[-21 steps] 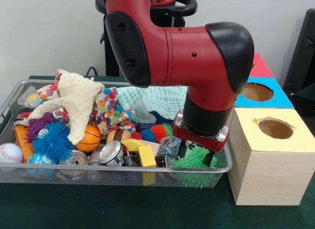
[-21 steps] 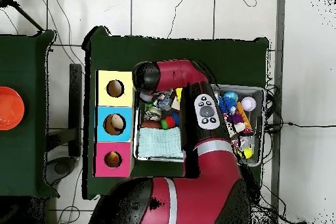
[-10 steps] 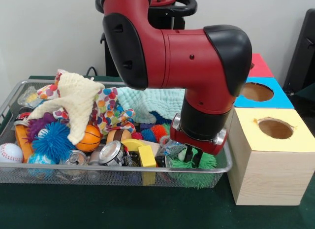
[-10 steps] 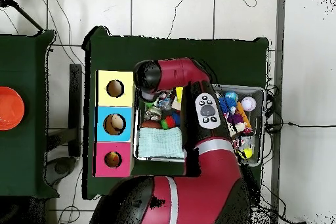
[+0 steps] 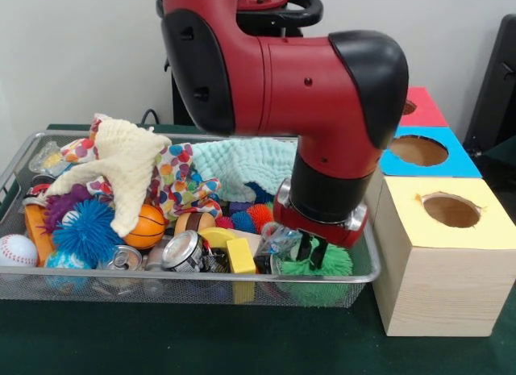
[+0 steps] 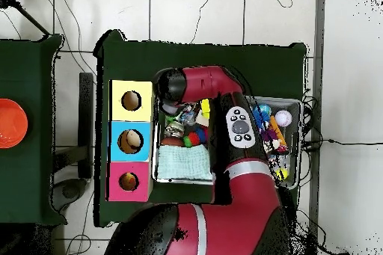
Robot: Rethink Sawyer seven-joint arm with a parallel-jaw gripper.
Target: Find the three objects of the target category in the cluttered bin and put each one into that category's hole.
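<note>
**Gripper down on the green spiky ball at the bin's corner**

The red and black arm reaches down into the silver wire mesh bin (image 5: 121, 274), and its gripper (image 5: 311, 252) is low at the bin's right front corner in the front view. The two dark fingers (image 5: 319, 251) stand close together, pushed into the top of the green spiky rubber ball (image 5: 316, 270); they seem to pinch its spikes, but I cannot tell surely if they hold it. The ball lies against the front wall of the bin, just beside the wooden box with the yellow top (image 5: 445, 254).

This box has a round hole (image 5: 451, 210) in its top. Behind it stand a box with a blue top (image 5: 423, 152) and a box with a pink-red top (image 5: 423, 107), in one row. In the overhead view the three tops, yellow (image 6: 131, 101), blue (image 6: 131, 141) and pink (image 6: 129, 181), lie along one side of the bin.

Left of the gripper in the front view the bin is full: a yellow block (image 5: 239, 256), a shiny metal can (image 5: 184, 251), a small orange basketball (image 5: 148, 225), a blue spiky ball (image 5: 86, 231), a white baseball (image 5: 17, 250), a cream knitted cloth (image 5: 129, 169), a cloth with coloured dots (image 5: 184, 181) and a pale green cloth (image 5: 246, 165) at the back.
</note>
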